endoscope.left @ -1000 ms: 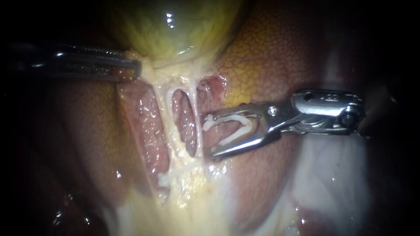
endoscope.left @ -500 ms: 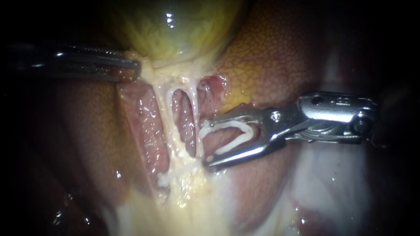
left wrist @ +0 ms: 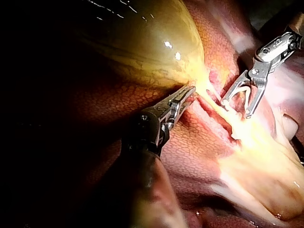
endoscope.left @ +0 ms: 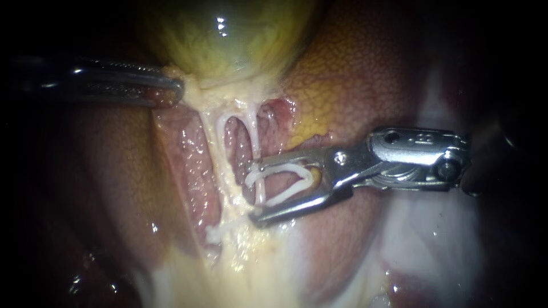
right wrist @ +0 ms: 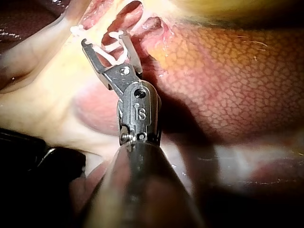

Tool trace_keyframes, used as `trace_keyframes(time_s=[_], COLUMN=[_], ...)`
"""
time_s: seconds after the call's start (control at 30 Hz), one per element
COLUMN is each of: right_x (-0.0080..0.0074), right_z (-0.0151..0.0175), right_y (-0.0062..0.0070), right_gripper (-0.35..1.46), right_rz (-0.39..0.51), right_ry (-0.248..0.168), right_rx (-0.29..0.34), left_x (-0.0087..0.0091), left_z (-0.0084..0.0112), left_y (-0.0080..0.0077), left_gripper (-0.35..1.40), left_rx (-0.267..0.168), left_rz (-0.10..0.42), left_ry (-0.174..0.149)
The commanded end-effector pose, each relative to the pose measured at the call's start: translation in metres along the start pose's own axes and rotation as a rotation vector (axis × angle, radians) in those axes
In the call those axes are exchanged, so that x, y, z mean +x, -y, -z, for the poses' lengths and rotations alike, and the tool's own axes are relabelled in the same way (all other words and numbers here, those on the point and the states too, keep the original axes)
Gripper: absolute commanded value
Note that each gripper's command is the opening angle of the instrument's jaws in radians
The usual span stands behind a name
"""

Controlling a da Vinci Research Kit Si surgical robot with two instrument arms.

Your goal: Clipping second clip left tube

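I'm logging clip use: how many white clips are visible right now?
2. An open clip rides in my right instrument, against the right tube; a placed clip sits lower, across the left tube. More may be hidden.

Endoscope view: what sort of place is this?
Probably a surgical bench setup, seen close to the tissue: a yellow-green gallbladder on mottled liver, my left instrument gripping the gallbladder's neck, and my right instrument carrying an open white clip at a tube.
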Motion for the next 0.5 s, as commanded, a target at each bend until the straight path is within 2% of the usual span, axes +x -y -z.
trace_keyframes(time_s=[0.03, 0.27, 0.5], right_x=[-0.0003, -0.0012, -0.001], right_z=[-0.0002, -0.0009, -0.0016], right_y=[-0.0003, -0.0016, -0.0018], right_gripper=[0.46, 0.48, 0.48], right_rz=[0.002, 0.009, 0.013], right_ry=[0.002, 0.003, 0.006], right_rx=[-0.002, -0.01, 0.007], left_x=[0.0, 0.0, 0.0], left_z=[0.0, 0.0, -0.0001], left_y=[0.0, 0.0, 0.0], left_gripper=[-0.35, -0.35, -0.35], left_rx=[0.0, 0.0, -0.001], left_rz=[0.0, 0.0, 0.0], left_ry=[0.0, 0.0, 0.0])
